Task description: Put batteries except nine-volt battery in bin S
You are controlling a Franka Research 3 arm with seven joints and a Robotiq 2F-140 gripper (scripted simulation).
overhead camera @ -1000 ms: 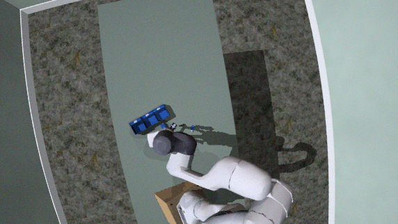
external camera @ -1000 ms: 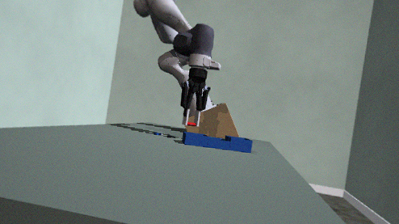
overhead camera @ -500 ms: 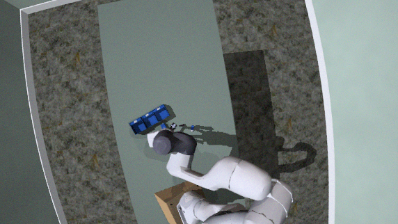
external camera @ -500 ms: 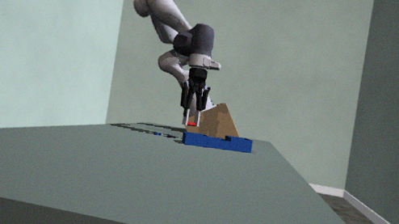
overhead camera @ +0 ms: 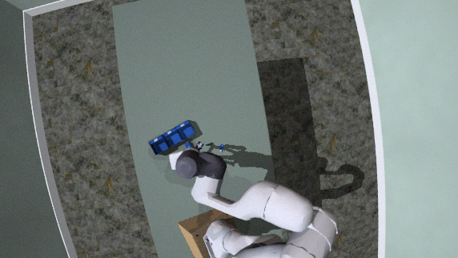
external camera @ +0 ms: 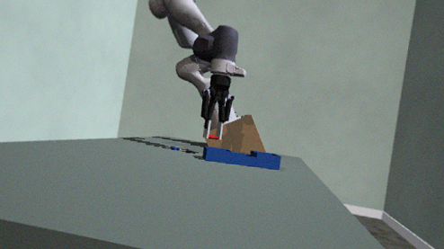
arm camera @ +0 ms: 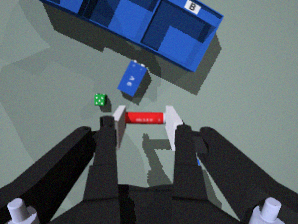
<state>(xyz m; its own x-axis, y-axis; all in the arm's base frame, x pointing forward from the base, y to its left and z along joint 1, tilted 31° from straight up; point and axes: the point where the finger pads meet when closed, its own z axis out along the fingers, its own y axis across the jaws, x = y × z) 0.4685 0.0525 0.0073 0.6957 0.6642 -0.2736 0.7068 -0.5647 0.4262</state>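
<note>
My claw (external camera: 214,134) (arm camera: 145,116) was clamped on the red cylindrical battery (external camera: 213,136) (arm camera: 144,118), its ends against my two pads, held above the table (external camera: 148,189) (arm camera: 250,125). Ahead of my claw in the wrist view lay the blue nine-volt battery (arm camera: 132,78), near the joined blue bins (overhead camera: 172,137) (external camera: 242,158) (arm camera: 184,49); one bin's label read B. A green die (arm camera: 100,99) lay to the left of the nine-volt battery in that view.
</note>
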